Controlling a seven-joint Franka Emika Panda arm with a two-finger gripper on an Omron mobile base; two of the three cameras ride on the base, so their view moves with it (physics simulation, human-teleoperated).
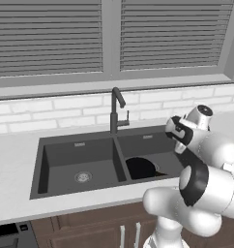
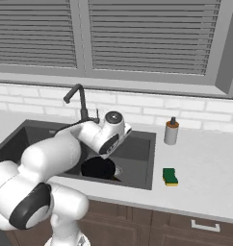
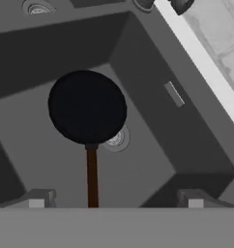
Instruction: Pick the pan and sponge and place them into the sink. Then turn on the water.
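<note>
Pan (image 3: 87, 106), one, in sink (image 1: 65, 150), one sponge (image 2: 170, 177) on counter

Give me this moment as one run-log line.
pan: in right sink basin, partly over drain | claw: open above it, empty | sponge: on counter | water: off

There was one sink (image 1: 41, 160) with two basins and two round drains (image 1: 83, 177). One black pan (image 3: 87, 107) lay inside the sink. One tall faucet (image 1: 116, 109) stood behind the sink. One sponge (image 2: 170, 177) and one soap bottle (image 2: 171, 131) sat on the counter beside the sink. Two windows with blinds (image 1: 46, 36) were above the sink.
</note>
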